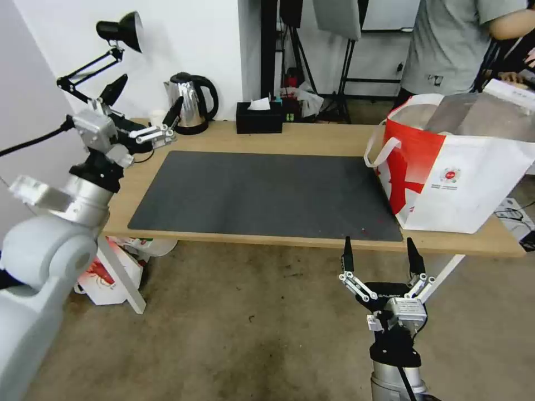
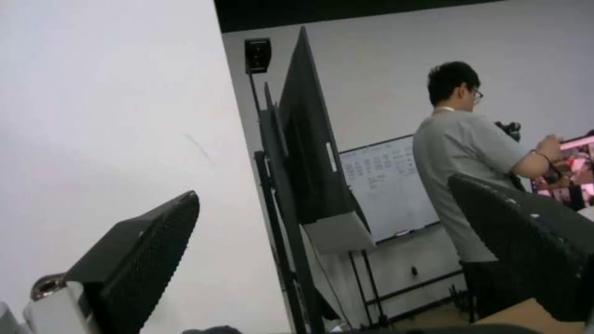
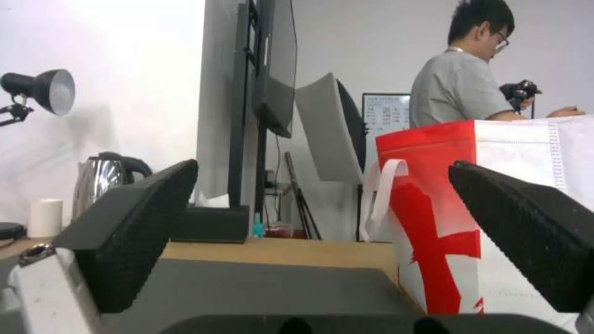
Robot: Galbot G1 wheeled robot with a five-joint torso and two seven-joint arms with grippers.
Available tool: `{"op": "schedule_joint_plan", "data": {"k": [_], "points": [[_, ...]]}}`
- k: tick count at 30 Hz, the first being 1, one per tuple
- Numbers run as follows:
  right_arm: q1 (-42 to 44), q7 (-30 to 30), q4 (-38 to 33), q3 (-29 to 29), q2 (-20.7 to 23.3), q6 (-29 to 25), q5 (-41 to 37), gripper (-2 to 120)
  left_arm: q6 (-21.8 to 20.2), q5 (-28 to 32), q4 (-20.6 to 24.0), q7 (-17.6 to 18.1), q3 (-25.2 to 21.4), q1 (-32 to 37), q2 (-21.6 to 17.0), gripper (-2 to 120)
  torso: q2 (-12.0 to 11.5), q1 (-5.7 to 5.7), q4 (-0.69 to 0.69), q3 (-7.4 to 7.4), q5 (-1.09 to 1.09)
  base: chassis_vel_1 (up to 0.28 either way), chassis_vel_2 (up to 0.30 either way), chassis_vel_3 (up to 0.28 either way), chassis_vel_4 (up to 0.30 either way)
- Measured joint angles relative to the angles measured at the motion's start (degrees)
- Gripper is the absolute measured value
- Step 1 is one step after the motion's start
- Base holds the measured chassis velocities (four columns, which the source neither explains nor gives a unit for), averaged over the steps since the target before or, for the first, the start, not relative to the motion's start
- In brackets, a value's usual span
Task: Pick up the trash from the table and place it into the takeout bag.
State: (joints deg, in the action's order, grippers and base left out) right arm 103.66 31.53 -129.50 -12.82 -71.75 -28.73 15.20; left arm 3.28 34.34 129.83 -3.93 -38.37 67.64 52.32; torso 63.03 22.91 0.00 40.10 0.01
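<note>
The takeout bag (image 1: 462,184), white and red with white loop handles, stands open on the right end of the table (image 1: 312,139), partly on the dark grey mat (image 1: 262,195). The trash is out of view; the mat's surface is bare. My left gripper (image 1: 149,96) is open and raised over the table's left end, near the kettle. My right gripper (image 1: 379,248) is open, fingers pointing up, just in front of and above the table's front edge, left of the bag. The right wrist view looks between the open fingers at the bag (image 3: 445,195) and mat (image 3: 260,283).
A steel kettle (image 1: 189,103), a black tissue box (image 1: 259,118) and a black desk lamp (image 1: 120,30) line the table's back left. A smaller red-and-white bag (image 1: 106,278) sits on the floor under the left end. A person stands behind the takeout bag.
</note>
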Motion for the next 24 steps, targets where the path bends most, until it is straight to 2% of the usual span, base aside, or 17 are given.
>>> {"op": "schedule_joint_plan", "data": {"k": [3,6,7,9,10,13,19,24], "points": [[0.0,0.0,0.0,0.0,0.0,0.0,0.0,100,0.0,-0.9,1.1,0.1,-0.6,2.0,1.6,100,0.0,0.0,0.0,0.01,0.0,0.0,0.0,0.0,0.0],[0.0,0.0,0.0,0.0,0.0,0.0,0.0,100,0.6,-3.5,3.3,1.7,-1.1,8.0,7.0,100,0.0,0.0,0.01,0.0,-0.01,0.0,0.0,0.0,0.0],[0.0,0.0,0.0,0.0,0.0,0.0,0.0,100,0.6,-3.5,3.3,1.7,-1.1,8.0,7.0,100,0.0,0.0,0.01,0.0,-0.01,0.0,0.0,0.0,0.0],[0.0,0.0,0.0,0.0,0.0,0.0,0.0,100,1.8,-5.5,3.7,2.3,-1.1,11.3,10.0,100,0.0,0.0,0.01,0.0,-0.01,0.0,0.0,0.0,0.0],[0.0,0.0,0.0,0.0,0.0,0.0,0.0,100,1.8,-5.5,3.7,2.3,-1.1,11.3,10.0,100,0.0,0.0,0.01,0.0,-0.01,0.0,0.0,0.0,0.0],[0.0,0.0,0.0,0.0,0.0,0.0,0.0,100,3.7,-7.5,4.5,3.2,-1.1,15.4,13.4,100,0.0,0.0,0.0,0.0,-0.01,0.0,0.0,0.0,0.0],[0.0,0.0,0.0,0.0,0.0,0.0,0.0,100,6.0,-9.5,6.2,3.1,-0.9,21.1,16.7,100,0.0,0.0,0.01,0.0,0.0,0.0,0.0,0.0,0.0],[0.0,0.0,0.0,0.0,0.0,0.0,0.0,100,7.5,-11.0,6.6,3.1,-0.2,23.2,17.7,100,0.0,0.0,0.0,0.0,-0.01,0.0,0.0,0.0,0.0]]}}
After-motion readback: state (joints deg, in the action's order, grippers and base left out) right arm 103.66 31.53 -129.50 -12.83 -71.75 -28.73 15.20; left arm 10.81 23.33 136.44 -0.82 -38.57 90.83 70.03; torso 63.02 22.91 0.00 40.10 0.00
